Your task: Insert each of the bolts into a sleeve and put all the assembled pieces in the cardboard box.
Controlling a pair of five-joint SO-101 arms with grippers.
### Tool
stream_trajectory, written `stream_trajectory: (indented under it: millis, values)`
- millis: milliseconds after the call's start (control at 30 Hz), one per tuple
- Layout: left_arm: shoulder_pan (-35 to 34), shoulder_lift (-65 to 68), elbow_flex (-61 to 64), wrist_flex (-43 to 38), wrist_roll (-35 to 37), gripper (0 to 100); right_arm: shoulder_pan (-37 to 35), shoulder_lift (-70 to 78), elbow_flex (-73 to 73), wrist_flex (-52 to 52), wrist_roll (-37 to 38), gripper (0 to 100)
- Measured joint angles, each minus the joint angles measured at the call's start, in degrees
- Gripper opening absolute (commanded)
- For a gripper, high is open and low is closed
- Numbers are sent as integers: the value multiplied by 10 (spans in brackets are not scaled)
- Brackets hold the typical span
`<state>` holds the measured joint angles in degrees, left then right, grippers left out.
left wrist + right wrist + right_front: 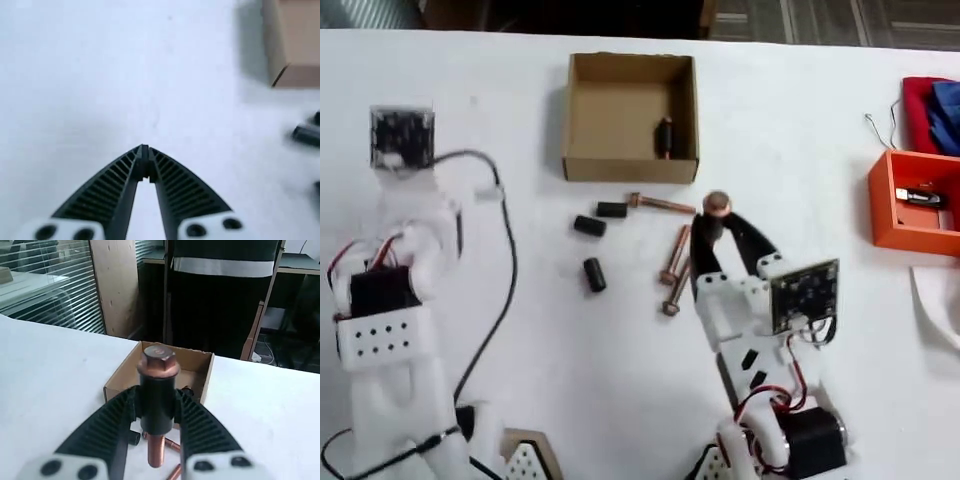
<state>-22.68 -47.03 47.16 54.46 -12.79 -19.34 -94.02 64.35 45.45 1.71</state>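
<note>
My right gripper [717, 230], right of centre below the cardboard box [620, 168], pinches a sleeved bolt [158, 365], apparently upright; my left gripper [144, 160] is pressed together.

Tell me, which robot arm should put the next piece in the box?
Right, probably. The right gripper is shut on a sleeve with a bolt pushed through it, just by the cardboard box. The left gripper is shut with nothing in it, over bare table.
</note>
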Motion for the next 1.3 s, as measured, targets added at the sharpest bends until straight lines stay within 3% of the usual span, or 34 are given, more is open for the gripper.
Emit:
stream_trajectory:
  millis: [167,367,567,767,1000,1300]
  values:
    - [-56,1,140,-104,-26,28,3,200,-142,-3,0,22]
    - [-61,1,271,-237,-70,28,2,520,-383,7,-33,22]
    - [-61,1,303,-252,-71,28,11,826,-695,77,-109,22]
    - [-61,1,331,-255,-71,28,11,1160,-1043,159,-116,21]
    - [-61,1,331,-255,-71,28,13,1518,-1428,170,-116,21]
    - [-61,1,331,-258,-71,28,35,1619,-1458,134,-116,21]
